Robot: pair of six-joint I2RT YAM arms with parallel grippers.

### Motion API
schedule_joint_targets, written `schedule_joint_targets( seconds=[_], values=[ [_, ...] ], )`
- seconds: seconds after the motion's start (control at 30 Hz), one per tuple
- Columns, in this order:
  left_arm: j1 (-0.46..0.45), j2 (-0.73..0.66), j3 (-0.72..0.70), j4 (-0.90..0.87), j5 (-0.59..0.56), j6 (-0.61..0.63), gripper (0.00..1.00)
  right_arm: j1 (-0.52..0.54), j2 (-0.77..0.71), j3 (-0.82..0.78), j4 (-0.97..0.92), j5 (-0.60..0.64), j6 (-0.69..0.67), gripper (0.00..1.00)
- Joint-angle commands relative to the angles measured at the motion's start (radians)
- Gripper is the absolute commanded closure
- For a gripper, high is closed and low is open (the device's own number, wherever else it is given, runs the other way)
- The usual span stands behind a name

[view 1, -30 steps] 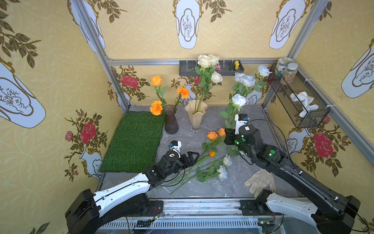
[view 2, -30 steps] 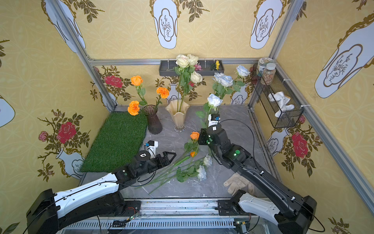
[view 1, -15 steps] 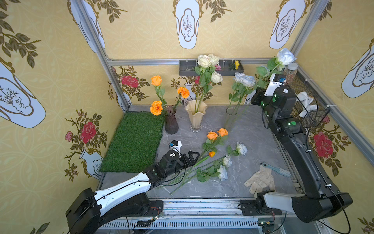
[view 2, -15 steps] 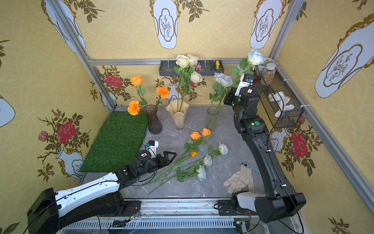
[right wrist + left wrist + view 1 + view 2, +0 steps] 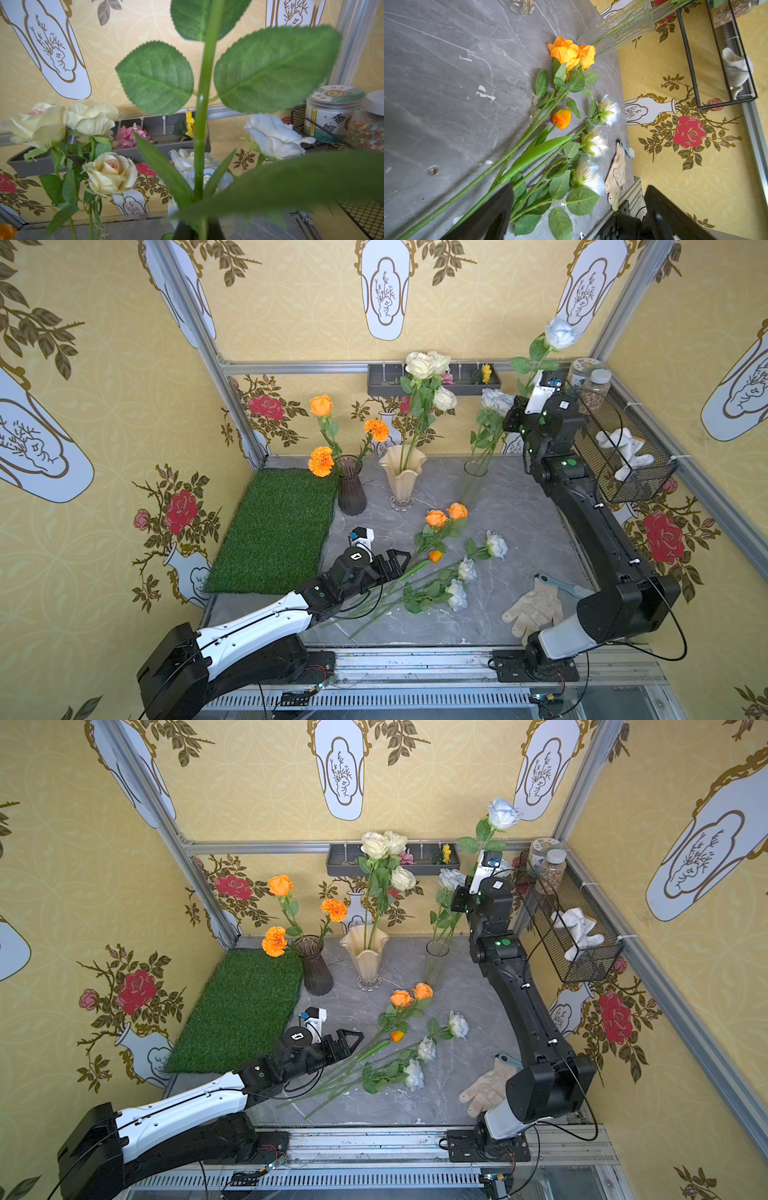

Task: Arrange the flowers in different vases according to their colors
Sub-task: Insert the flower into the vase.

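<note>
the white rose with a bit of blue (image 5: pixel 561 332) is high up in the back corner, its bloom above all the others. its long stem stands almost straight up, and the right gripper (image 5: pixel 515 411) is squeezed tight on it, below the leaves. the clear glass vase (image 5: pixel 473 483) stands lower, a little toward the left arm's side, with other pale roses (image 5: pixel 496 400) in it. we cannot see the stem's bottom end. the right arm is the near one; it reaches up beside the wire basket (image 5: pixel 631 485). we think the stem must line up over the vase mouth, then go down. the left gripper (image 5: pixel 397 560) hangs low by 3 white roses (image 5: pixel 465 572) on the table (image 5: pixel 519 510), fingers wide apart.
</note>
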Motion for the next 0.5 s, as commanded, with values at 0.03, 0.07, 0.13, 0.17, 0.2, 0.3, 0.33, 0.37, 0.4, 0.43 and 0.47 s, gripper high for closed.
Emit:
schedule_joint_targets(
  seconds=[0.03, 0.07, 0.13, 0.17, 0.2, 0.3, 0.33, 0.37, 0.4, 0.43, 0.47],
  values=[
    [0.002, 0.013, 0.01, 0.009, -0.009, 0.012, 0.0, 0.01, 0.024, -0.034, 0.118, 0.018, -0.029, 1.0],
    [0.002, 0.014, 0.01, 0.01, -0.008, 0.012, 0.0, 0.014, 0.029, -0.054, 0.132, 0.024, -0.032, 1.0],
    [0.002, 0.017, 0.013, 0.01, -0.008, 0.012, 0.0, 0.02, 0.033, -0.09, 0.152, 0.031, -0.035, 1.0],
    [0.002, 0.017, 0.012, 0.01, -0.009, 0.012, 0.0, 0.023, 0.036, -0.103, 0.159, 0.034, -0.034, 1.0],
    [0.002, 0.017, 0.012, 0.01, -0.009, 0.014, 0.0, 0.027, 0.038, -0.117, 0.165, 0.037, -0.034, 1.0],
    [0.002, 0.02, 0.013, 0.01, -0.007, 0.015, 0.0, 0.044, 0.04, -0.159, 0.185, 0.05, -0.038, 1.0],
    [0.003, 0.022, 0.015, 0.01, -0.006, 0.016, 0.0, 0.055, 0.039, -0.169, 0.189, 0.055, -0.043, 0.97],
    [0.004, 0.024, 0.016, 0.01, -0.004, 0.017, 0.0, 0.063, 0.039, -0.176, 0.189, 0.062, -0.052, 0.88],
    [0.003, 0.026, 0.016, 0.01, -0.003, 0.017, 0.0, 0.073, 0.039, -0.182, 0.191, 0.075, -0.064, 0.79],
    [0.004, 0.027, 0.018, 0.01, -0.003, 0.017, 0.0, 0.083, 0.036, -0.187, 0.193, 0.088, -0.073, 0.71],
    [0.004, 0.027, 0.018, 0.01, -0.003, 0.017, 0.0, 0.087, 0.031, -0.191, 0.195, 0.097, -0.074, 0.63]
  ],
)
